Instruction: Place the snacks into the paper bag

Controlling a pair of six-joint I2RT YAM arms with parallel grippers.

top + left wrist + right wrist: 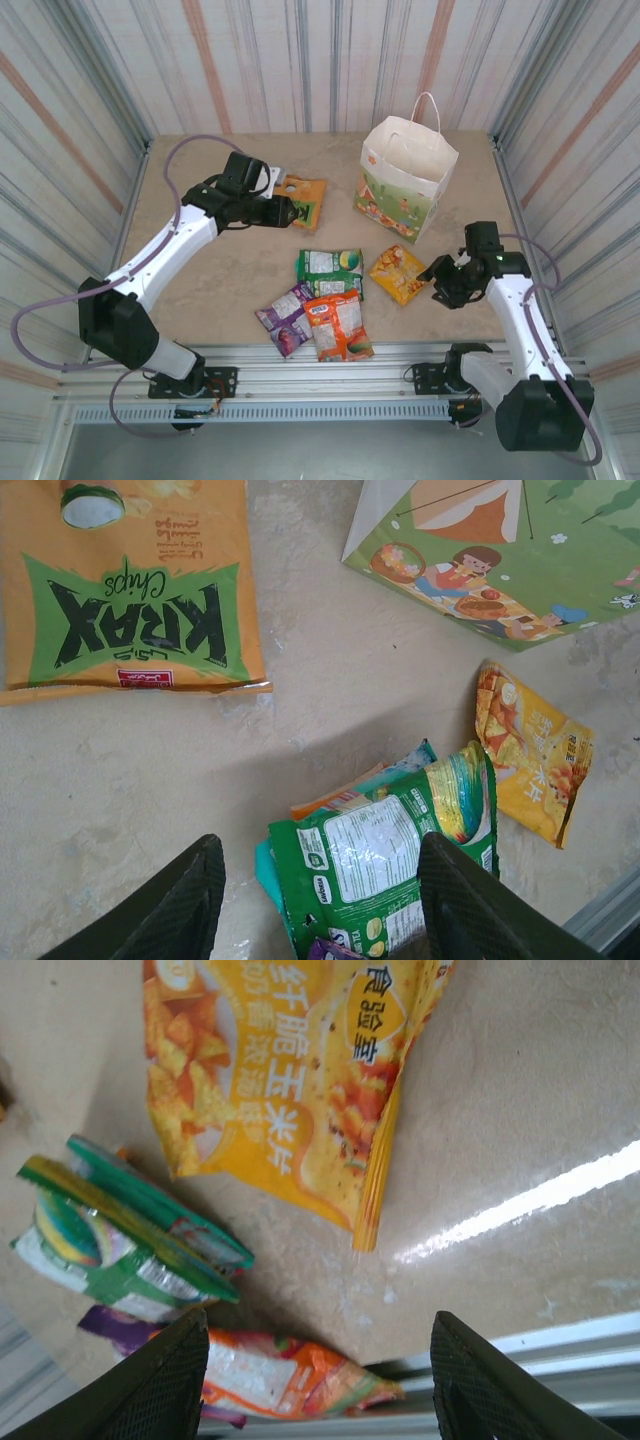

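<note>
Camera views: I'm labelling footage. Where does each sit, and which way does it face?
Top external: above and behind, looking down on the beige table and tall white paper bag; left arm and right arm show.
Left wrist: on the left arm, facing the orange foil packet with green lettering; its dark fingers show below.
Right wrist: on the right arm, facing the yellow foil packet; its dark fingers show below.
Shared: both wrist views catch the yellow packet and the green foil packet.

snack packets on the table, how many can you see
6: orange packet with green lettering lies left of the paper bag; green packet at centre, with a teal packet partly under it; yellow packet to the right of the green one; purple packet and orange-red packet near the front edge. More could hide inside the bag.
</note>
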